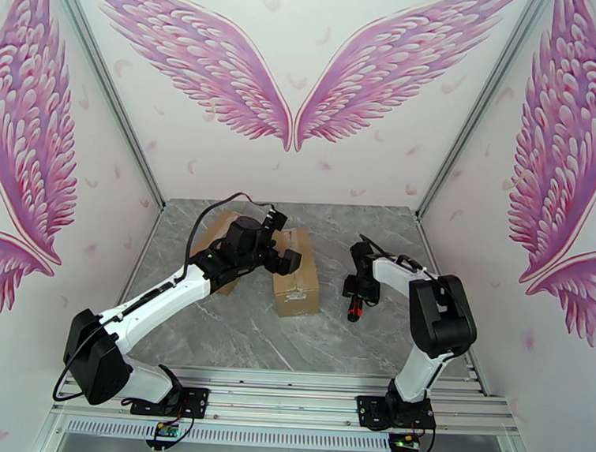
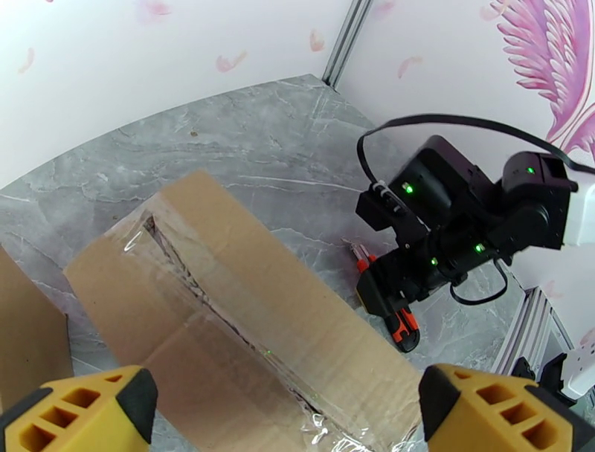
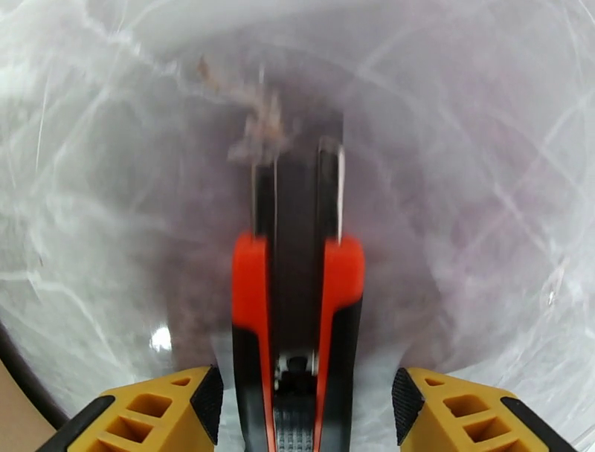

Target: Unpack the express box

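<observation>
Grey marble forms the tabletop (image 1: pixel 238 339), which is closed in on three sides by white walls painted with pink wings (image 1: pixel 226 70). Along the near edge a metal rail (image 1: pixel 290 396) is fixed.

Past it, toward the right edge, the right gripper (image 3: pixel 305 405) is pointed down over a cutter (image 3: pixel 297 312) — orange and black, laid flat on the tabletop. Its jaws are set partway apart and astride the cutter's handle. A gap is seen on each side, so nothing is gripped.

Midway between the left and right edges, in the far half, the box (image 1: pixel 297 286) is laid with its long side running near to far and its flaps down. Clear tape (image 2: pixel 245 334) is seen along its top seam, and a dark slit can be traced along that seam.

The left gripper (image 2: pixel 290 405) is hung above the box with its jaws spread fully wide — nothing is held. Whether the fingertips touch the cardboard cannot be told.

Just left of the box, partly hidden by the left arm (image 1: pixel 161 296), a second cardboard piece (image 2: pixel 26 342) is seen.
</observation>
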{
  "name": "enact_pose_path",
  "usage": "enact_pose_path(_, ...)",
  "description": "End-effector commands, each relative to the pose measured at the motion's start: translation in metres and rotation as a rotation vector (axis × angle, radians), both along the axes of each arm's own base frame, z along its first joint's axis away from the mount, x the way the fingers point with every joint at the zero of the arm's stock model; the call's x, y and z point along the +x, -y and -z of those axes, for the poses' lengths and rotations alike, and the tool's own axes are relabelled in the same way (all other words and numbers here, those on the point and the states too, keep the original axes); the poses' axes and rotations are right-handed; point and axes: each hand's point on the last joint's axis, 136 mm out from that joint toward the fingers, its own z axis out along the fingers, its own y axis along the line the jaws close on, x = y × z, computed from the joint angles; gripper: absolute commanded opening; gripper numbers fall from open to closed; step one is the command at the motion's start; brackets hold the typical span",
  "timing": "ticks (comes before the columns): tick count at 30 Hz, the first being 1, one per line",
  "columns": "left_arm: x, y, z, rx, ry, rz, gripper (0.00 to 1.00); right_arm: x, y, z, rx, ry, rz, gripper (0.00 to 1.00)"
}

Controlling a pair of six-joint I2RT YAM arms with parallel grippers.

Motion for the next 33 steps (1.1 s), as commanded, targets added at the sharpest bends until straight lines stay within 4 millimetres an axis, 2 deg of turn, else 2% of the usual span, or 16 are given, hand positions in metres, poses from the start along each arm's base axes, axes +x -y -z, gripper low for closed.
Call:
enact_pose_path(1, -0.002, -0.004, -0.008, -0.010, 0.001, -0.015, 0.99, -0.024, 0.001, 0.005, -0.008, -0.036, 0.010, 0.63)
enact_pose_path(5, 0.000, -0.002, -0.010, -0.007, -0.003, -0.016, 0.99, -0.026, -0.004, 0.011, 0.019, -0.046, -0.011, 0.57)
enact_pose_path(9, 0.000, -0.001, -0.013, -0.012, -0.002, -0.024, 0.99, -0.019, -0.013, 0.013, 0.058, -0.043, -0.034, 0.48)
enact_pose_path(12, 0.000, -0.002, -0.014, -0.010, -0.002, -0.035, 0.99, -0.014, -0.016, 0.009, 0.072, -0.033, -0.056, 0.40)
enact_pose_path(15, 0.001, -0.004, -0.018, -0.011, 0.006, -0.049, 0.99, -0.005, -0.018, -0.004, 0.072, 0.005, -0.096, 0.32)
enact_pose_path(19, 0.004, -0.008, -0.019, 0.001, 0.014, -0.074, 0.99, 0.014, -0.028, -0.041, 0.087, 0.136, -0.194, 0.30)
enact_pose_path(20, 0.007, -0.007, -0.036, -0.021, 0.045, -0.077, 0.99, 0.019, -0.033, -0.055, 0.096, 0.187, -0.230, 0.29)
enact_pose_path(24, 0.012, -0.010, -0.053, -0.033, 0.082, -0.088, 0.99, 0.028, -0.045, -0.106, 0.073, 0.376, -0.361, 0.26)
enact_pose_path(28, 0.015, -0.014, -0.067, -0.050, 0.110, -0.087, 0.98, 0.023, -0.056, -0.144, 0.045, 0.527, -0.470, 0.25)
enact_pose_path(33, 0.016, -0.013, -0.082, -0.093, 0.120, -0.052, 0.90, 0.008, -0.066, -0.181, -0.033, 0.702, -0.570, 0.25)
